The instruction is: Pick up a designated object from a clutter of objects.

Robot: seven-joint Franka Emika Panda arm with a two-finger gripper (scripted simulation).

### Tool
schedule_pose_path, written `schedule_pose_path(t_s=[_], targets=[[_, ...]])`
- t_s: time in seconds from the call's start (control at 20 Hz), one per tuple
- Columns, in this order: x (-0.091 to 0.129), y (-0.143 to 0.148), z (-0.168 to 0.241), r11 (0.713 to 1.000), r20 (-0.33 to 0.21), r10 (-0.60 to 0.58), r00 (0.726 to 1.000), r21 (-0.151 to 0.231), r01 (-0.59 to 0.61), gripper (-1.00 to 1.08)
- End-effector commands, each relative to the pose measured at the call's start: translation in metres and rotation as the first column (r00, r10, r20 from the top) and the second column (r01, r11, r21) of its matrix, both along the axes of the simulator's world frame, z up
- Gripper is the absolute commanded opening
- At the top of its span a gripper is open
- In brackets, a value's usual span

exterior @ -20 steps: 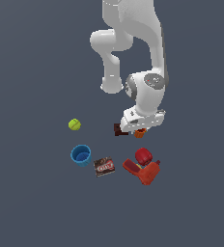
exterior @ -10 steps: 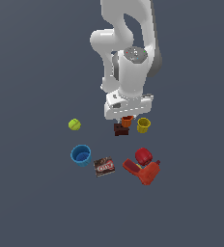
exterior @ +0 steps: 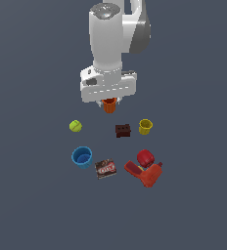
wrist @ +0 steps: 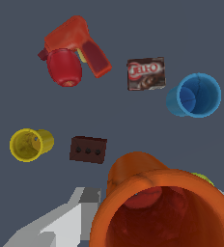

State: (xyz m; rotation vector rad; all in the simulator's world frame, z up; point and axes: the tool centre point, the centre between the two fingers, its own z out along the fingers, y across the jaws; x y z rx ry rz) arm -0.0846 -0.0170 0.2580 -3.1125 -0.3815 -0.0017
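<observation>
The small orange cup (exterior: 109, 105) hangs in the air just under the white hand, well above the other objects. My gripper (exterior: 109, 101) is shut on it, and the fingers are mostly hidden by the hand. In the wrist view the orange cup (wrist: 152, 207) fills the near part of the picture, mouth toward the camera, with one grey finger (wrist: 77, 212) against its side. Below lies the clutter: yellow cup (exterior: 145, 126), dark brown block (exterior: 123, 130), yellow-green ball (exterior: 75, 126) and blue cup (exterior: 81, 157).
A brown box (exterior: 105, 168), a red ball (exterior: 145, 157) and a red tool (exterior: 147, 174) lie at the near side of the group. The wrist view shows the brown box (wrist: 146, 74), blue cup (wrist: 196, 95), yellow cup (wrist: 29, 144) and dark block (wrist: 88, 149).
The arm has swung toward the exterior view's left and risen, carrying the orange cup up out of the clutter. The yellow cup and dark block now show uncovered.
</observation>
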Motion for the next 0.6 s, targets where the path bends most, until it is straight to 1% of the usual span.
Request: schedule_pose_path(t_s=[0.0,0.55], targets=[[-0.004,-0.021,0.023,1.000,0.000,0.000,1.000,0.001,0.000,-1.00],[-0.014,-0.108,0.116,1.000,-0.001,-0.001,1.000,-0.003,0.001,-1.00]])
